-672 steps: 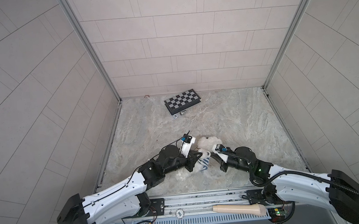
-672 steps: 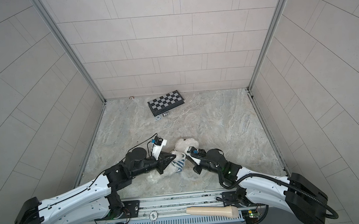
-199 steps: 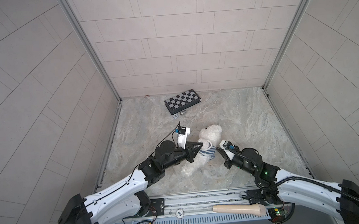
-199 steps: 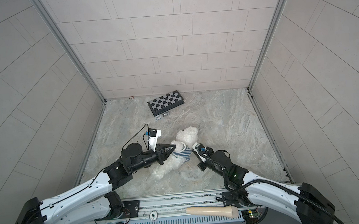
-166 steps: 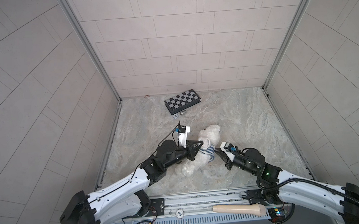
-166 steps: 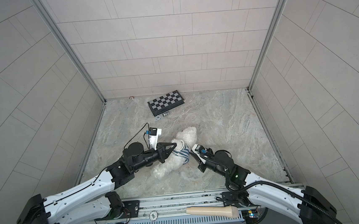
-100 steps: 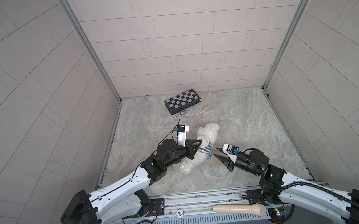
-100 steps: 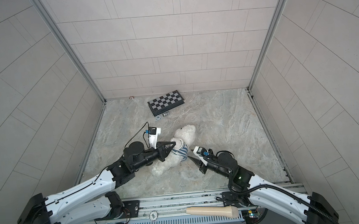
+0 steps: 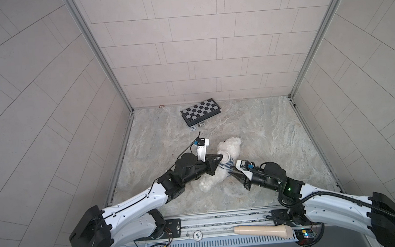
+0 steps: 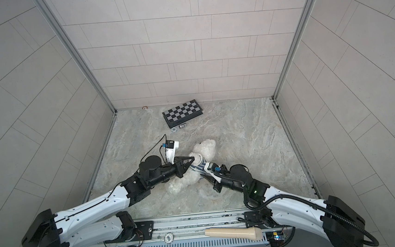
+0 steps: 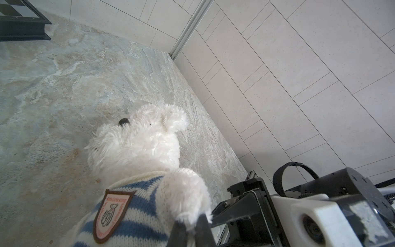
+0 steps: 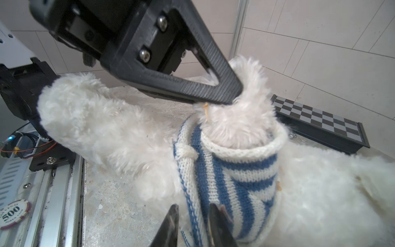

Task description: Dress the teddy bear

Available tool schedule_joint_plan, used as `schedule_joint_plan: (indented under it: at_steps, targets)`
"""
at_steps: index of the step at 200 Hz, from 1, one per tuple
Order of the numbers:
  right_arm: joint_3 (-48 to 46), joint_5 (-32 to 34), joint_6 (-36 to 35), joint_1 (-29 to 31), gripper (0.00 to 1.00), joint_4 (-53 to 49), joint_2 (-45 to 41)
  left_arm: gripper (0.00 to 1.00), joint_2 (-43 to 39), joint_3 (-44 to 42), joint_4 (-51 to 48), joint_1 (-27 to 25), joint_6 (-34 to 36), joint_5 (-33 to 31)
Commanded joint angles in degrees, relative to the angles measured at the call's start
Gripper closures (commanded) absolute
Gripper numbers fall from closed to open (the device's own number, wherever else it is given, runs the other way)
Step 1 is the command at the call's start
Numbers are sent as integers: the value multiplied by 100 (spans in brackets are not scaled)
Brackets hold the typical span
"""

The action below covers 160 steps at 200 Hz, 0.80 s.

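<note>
Left end effector (image 9: 221, 157) pinched closed, arm extended; right end effector (image 12: 194, 210) slightly parted, arm low, reaching inward.

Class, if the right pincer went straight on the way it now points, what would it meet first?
The striped shirt on the teddy bear: its hem lies between the parted jaws of the right pincer. Fabric comes first, probably with the bear's body just behind.

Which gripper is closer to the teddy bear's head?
Left. The left gripper pinches the teddy bear's paw right beside the head; the right gripper is farther down, at the striped shirt's hem.
</note>
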Motion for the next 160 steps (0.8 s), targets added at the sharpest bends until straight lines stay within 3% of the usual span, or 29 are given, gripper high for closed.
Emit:
schedule_joint_plan:
  at_steps: [1,25,60,95,138,160]
  targets:
    - [175,140,-143,32,79,148,62,100,-40,25,518,24,-57,47]
    - [208,99,-150,43,83,102,114,100,-26,-22,651,25,-122,98]
    - [174,9,-132,85,100,22,104,100,-56,5,654,23,-158,34]
    - [144,-172,-331,376,100,-233,98,100,-41,105,572,24,-151,-147]
    - [74,-964,-308,497,100,-17,169,100,2,23,608,67,-262,-490]
    - [82,-910,-286,498,100,14,296,100,22,-34,696,115,-358,-539]
